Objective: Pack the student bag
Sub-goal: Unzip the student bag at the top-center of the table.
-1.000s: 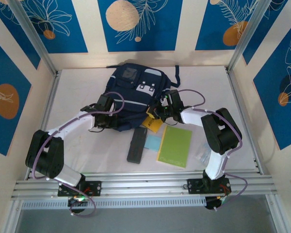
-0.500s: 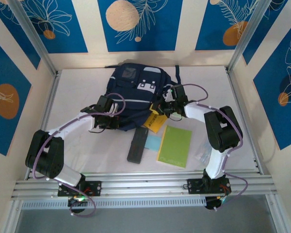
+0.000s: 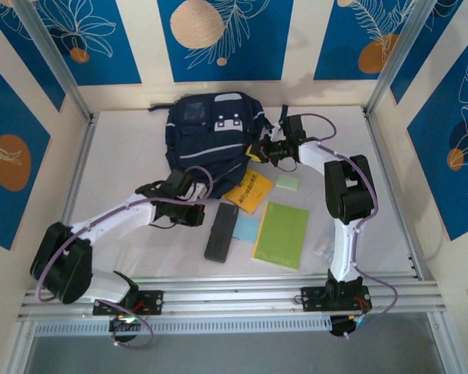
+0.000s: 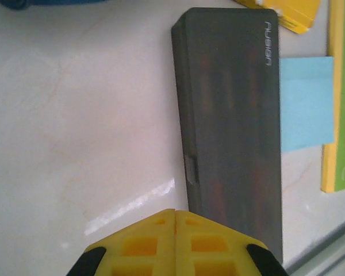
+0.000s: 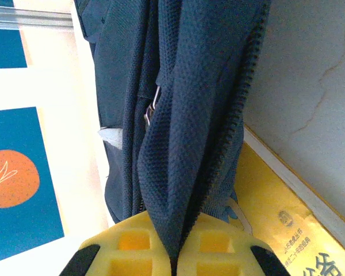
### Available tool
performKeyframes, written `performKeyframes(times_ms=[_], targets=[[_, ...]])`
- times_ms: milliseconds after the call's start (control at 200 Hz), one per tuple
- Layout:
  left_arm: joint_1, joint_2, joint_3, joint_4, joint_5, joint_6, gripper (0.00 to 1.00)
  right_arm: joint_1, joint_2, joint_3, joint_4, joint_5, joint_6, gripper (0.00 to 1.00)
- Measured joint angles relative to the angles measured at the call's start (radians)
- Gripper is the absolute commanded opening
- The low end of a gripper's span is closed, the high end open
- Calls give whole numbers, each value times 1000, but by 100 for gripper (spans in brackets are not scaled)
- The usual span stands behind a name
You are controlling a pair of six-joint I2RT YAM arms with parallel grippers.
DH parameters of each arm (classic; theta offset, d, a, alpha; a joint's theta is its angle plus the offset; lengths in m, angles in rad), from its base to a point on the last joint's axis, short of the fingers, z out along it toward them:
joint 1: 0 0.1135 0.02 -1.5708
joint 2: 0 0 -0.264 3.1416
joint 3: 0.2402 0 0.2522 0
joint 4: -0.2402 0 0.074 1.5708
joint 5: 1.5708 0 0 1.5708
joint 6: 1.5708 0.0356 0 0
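**A:** What do the right fingers [image 5: 132, 244] hold?

**B:** They are clamped on a fold of zippered navy fabric at the right edge of the student bag [image 3: 210, 128], which lies at the far middle of the white worktop [image 3: 125, 148].

**A:** And the left fingers [image 4: 144, 244]?

**B:** They are pressed together on nothing, just beside a dark pencil case [image 4: 230, 115]. A blue sticky pad [image 3: 246, 228] and a green notebook [image 3: 282, 234] lie to the case's right. A yellow booklet [image 3: 249, 189] sits between case and bag.
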Motion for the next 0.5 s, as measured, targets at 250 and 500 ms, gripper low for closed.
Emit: performKeyframes(times_ms=[250,500], targets=[[5,44,79,31,-163,23,27,-3,-3,-24,2,3,-2,0],[64,49,82,163,-211,97,39,-11,-6,-60,6,-3,-8,1]])
